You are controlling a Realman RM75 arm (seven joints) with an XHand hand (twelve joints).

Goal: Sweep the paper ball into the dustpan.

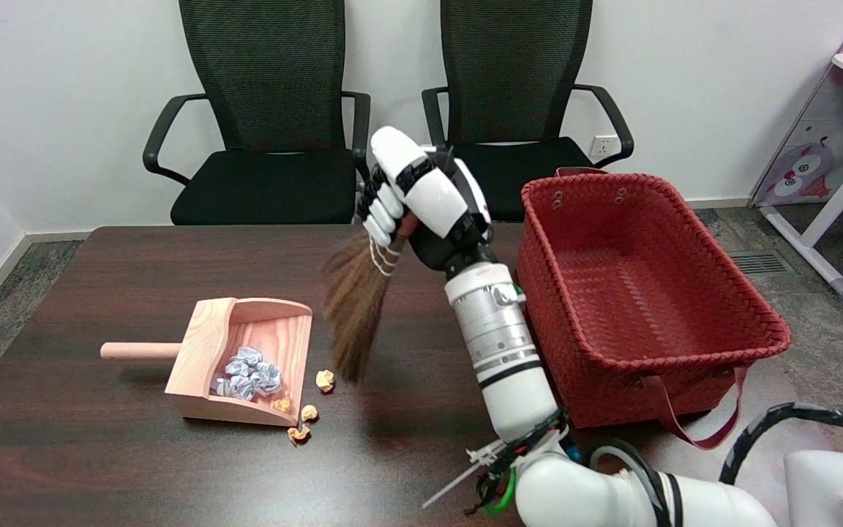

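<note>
Right hand [421,194] grips the broom [356,307], fingers closed on its handle, bristles just right of the dustpan [205,348]; paper balls [249,372] inside, small scraps [308,413] at its open right edge on the table [99,454]

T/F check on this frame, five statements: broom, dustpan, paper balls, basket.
1. The right hand holds the small broom by its handle. True.
2. The wooden dustpan holds no paper. False: blue-white paper balls lie inside it.
3. A few small yellowish paper balls lie on the table by the dustpan's open side. True.
4. The red woven basket holds swept paper. False: nothing shows inside it.
5. The dustpan's handle points toward the basket. False: it points the other way, to the picture's left.
</note>
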